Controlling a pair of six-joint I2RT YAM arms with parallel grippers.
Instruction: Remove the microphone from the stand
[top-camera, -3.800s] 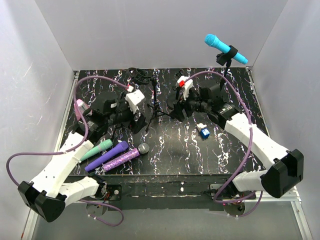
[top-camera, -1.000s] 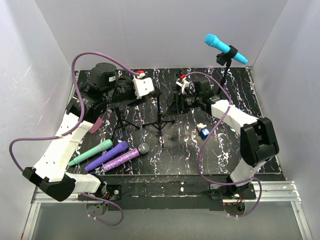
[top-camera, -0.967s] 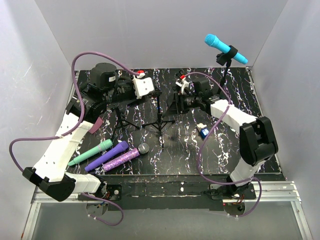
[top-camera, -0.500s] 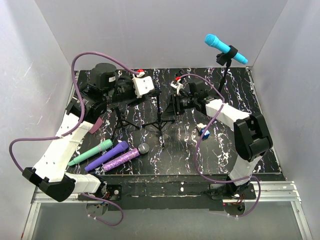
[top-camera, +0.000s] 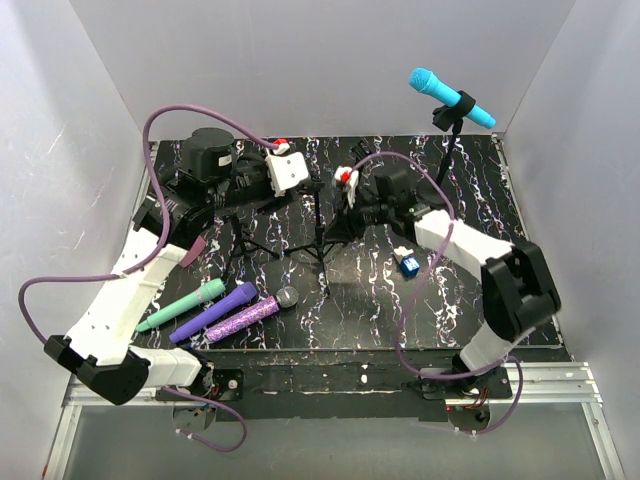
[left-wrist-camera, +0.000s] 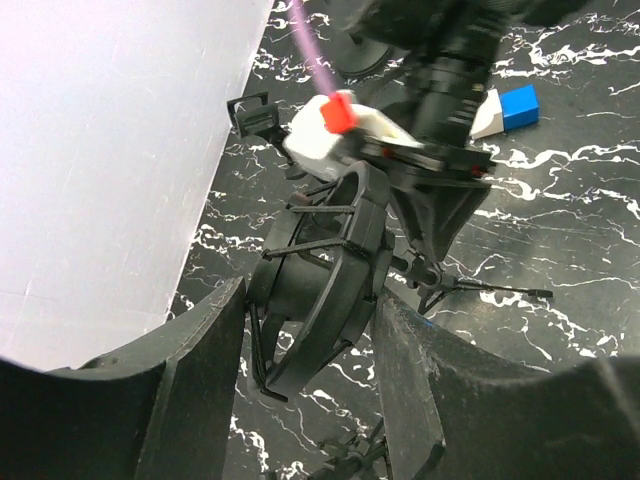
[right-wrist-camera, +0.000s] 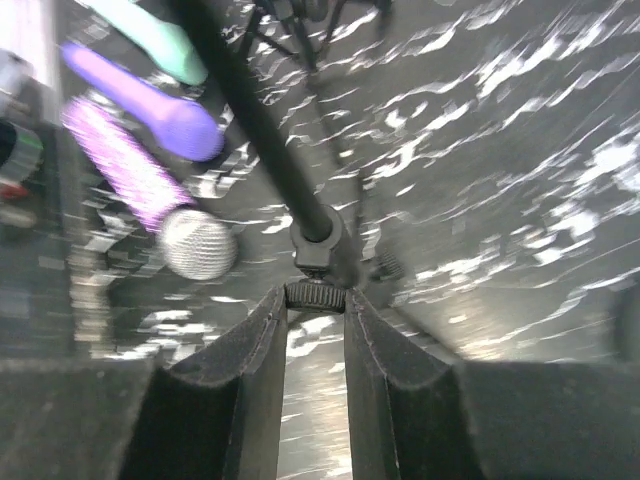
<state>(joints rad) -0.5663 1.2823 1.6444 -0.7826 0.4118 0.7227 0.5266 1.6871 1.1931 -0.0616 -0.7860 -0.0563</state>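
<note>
Between right gripper (right-wrist-camera: 315, 345) jaws, stand (right-wrist-camera: 320, 245) knob, left gripper (left-wrist-camera: 310, 395) closed on microphone holder

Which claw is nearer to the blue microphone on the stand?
The right claw. It sits left of and below the blue microphone; the left claw is farther left.

Microphone (top-camera: 449, 97) sits on stand (top-camera: 447, 150) at back right — three microphones (top-camera: 225, 308) lie front left.
</note>
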